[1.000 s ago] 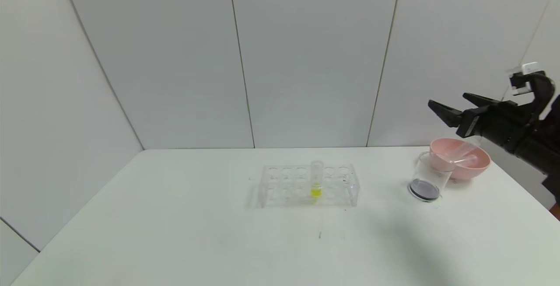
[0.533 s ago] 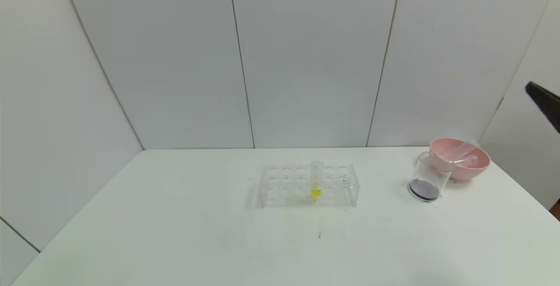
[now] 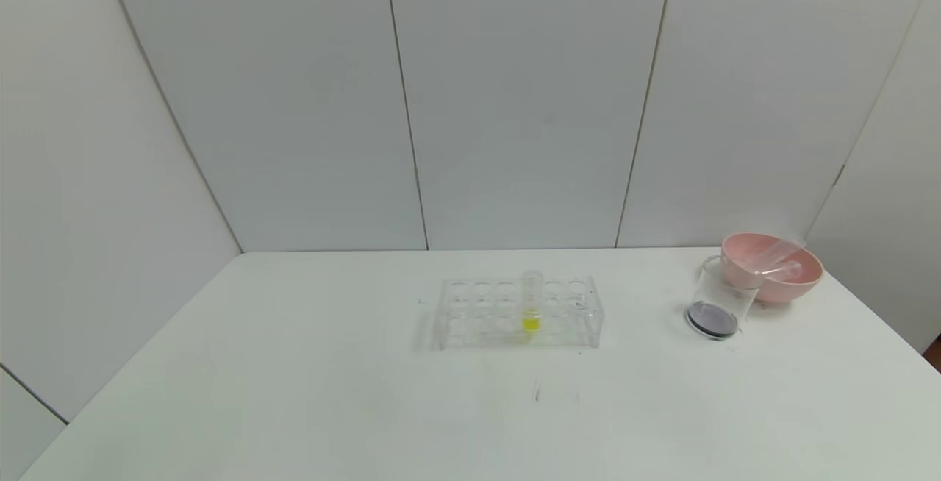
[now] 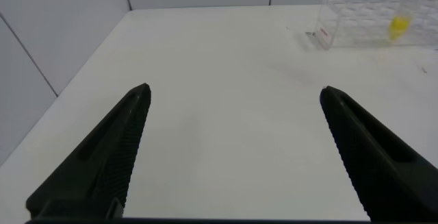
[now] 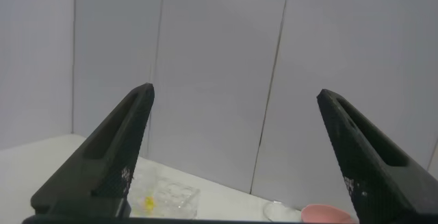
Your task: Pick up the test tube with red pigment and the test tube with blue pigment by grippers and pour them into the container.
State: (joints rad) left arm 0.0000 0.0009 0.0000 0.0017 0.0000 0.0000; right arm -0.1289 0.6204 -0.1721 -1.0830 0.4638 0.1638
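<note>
Table (image 3: 294, 393): white top, its near part bare; everything else is placed here relative to the clear rack.
Left gripper (image 4: 233, 148): seen only in its own wrist view, low over the table and well to the near left of the rack; fingers spread wide with nothing between them, so it looks parked.
Rack (image 3: 518, 312): clear plastic, mid-table, holes in rows; it stands square to the robot, likely so either arm can reach it.
Yellow tube (image 3: 531, 301): upright in a middle hole of the rack, the only tube standing there; not one of the task's two.
Beaker (image 3: 720, 297): to the right of the rack, well apart from it, clear glass with a dark purplish layer at the bottom; I judge this to be red and blue already mixed.
Pink bowl (image 3: 779, 282): just behind the beaker, touching or nearly so.
Red and blue tubes (image 3: 775, 260): clear tubes lie slanted in the pink bowl, apparently emptied; which is which cannot be told, nor quite how many.
Right gripper (image 5: 236, 155): out of the head view; its own camera shows it raised well above table level, to the right of the rack, fingers wide apart and holding nothing.
Stage: both pours look done.
</note>
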